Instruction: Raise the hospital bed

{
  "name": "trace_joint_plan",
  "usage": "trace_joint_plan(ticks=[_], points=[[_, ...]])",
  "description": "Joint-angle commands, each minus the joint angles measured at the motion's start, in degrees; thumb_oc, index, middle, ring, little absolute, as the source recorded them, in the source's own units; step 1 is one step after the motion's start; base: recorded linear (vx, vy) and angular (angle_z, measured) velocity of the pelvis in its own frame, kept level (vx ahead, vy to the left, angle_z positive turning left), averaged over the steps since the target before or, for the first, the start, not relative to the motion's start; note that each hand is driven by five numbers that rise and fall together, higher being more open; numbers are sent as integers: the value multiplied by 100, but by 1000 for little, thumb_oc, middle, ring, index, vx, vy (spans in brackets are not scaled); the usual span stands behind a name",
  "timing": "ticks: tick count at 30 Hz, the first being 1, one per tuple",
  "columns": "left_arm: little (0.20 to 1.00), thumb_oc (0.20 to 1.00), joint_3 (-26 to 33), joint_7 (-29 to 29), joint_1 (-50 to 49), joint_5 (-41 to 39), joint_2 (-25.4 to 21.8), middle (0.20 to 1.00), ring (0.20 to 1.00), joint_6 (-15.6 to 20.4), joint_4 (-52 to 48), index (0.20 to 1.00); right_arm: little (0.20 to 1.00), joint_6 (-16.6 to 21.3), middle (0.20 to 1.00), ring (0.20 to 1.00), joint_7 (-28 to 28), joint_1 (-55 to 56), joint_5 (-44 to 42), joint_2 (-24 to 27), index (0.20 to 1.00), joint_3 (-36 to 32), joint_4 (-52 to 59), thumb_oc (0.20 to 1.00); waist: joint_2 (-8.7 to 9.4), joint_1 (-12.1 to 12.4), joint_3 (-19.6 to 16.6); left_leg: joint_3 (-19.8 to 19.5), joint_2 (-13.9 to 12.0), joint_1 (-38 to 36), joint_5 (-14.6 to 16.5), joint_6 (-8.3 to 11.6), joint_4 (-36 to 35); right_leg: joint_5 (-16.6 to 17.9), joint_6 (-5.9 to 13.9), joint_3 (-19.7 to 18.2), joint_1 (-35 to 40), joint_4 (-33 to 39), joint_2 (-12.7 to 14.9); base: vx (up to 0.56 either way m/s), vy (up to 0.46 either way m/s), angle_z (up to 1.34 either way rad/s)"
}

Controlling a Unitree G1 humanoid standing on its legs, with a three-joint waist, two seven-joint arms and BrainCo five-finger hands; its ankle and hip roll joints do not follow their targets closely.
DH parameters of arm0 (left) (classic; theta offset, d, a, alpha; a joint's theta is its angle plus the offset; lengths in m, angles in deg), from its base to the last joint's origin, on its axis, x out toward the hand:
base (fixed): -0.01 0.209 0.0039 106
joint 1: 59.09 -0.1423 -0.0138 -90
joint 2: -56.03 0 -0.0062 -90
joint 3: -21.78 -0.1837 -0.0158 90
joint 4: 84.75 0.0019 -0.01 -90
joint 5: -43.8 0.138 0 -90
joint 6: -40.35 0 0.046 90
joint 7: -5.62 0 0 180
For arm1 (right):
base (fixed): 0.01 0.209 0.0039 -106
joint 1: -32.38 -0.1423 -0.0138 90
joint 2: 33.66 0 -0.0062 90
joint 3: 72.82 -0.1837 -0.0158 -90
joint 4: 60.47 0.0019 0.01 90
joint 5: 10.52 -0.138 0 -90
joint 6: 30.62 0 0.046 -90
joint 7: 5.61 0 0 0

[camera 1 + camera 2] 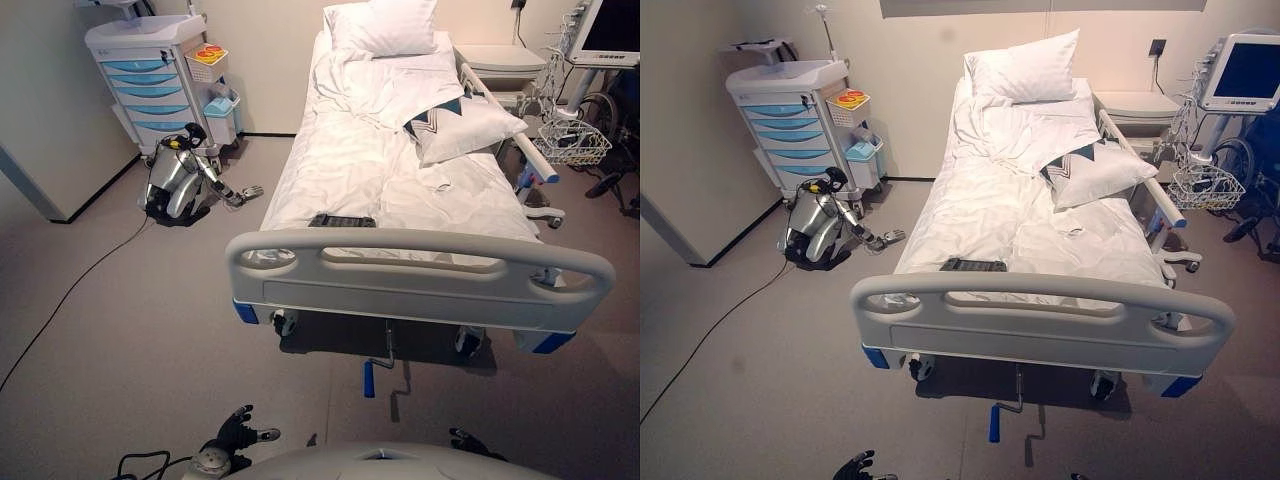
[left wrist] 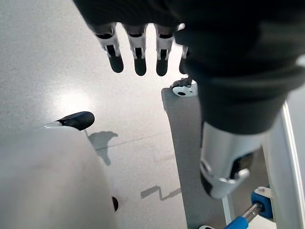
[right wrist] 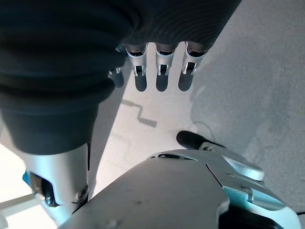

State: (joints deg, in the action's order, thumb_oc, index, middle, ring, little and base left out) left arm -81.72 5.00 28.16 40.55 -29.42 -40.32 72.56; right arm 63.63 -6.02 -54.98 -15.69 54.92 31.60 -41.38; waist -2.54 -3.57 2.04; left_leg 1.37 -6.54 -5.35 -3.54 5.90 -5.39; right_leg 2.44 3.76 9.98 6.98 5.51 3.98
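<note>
both my hands are hanging low by my sides right now, holding nothing. left hand [image 2: 138, 52] has its fingers straight and relaxed over bare floor [image 1: 150, 330], and the right hand [image 3: 159, 67] looks the same, loose and not touching anything.

next thing out is the crank [image 1: 372, 372], which is what i need. it sticks out from under the foot end of the bed [image 1: 400, 190] with its blue grip low near the floor, roughly in the middle. i reckon the trick is to get closer and crouch down before reaching, since the footboard [image 1: 420, 270] hangs over it and my hands are well apart from it. i'd wrap one hand fully round the blue grip and turn in steady full circles, keeping my arm off the footboard.

further up, a dark flat thing, maybe a remote [image 1: 341, 221], sits on the sheet near the foot, then pillows [image 1: 380, 25] at the head. off to the left there's another robot [image 1: 185, 180] slumped by a drawer cart [image 1: 155, 80], and a monitor [image 1: 1245, 70] on the right. none of it's in my way.
</note>
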Motion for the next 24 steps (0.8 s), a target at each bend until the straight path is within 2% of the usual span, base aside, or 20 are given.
trace_joint_plan(ticks=[1, 24], points=[[1000, 1000, 14, 148, 515, -147, -81, 1000, 1000, 82, 291, 1000, 1000, 89, 1000, 1000, 31, -391, -90, -113, 1000, 117, -129, 1000, 416, 44, 201, 87, 349, -412, 424, -221, 131, -38, 567, -40, 180, -84, 342, 0, 0, 0], [1000, 1000, 72, 31, 506, -187, -86, 1000, 1000, 135, 289, 1000, 1000, 91, 1000, 1000, 31, -382, -144, -124, 1000, 88, -129, 1000, 402, -17, 229, 113, 329, -391, 417, -219, 128, -52, 550, -83, 129, -94, 311, -1, -1, 0]])
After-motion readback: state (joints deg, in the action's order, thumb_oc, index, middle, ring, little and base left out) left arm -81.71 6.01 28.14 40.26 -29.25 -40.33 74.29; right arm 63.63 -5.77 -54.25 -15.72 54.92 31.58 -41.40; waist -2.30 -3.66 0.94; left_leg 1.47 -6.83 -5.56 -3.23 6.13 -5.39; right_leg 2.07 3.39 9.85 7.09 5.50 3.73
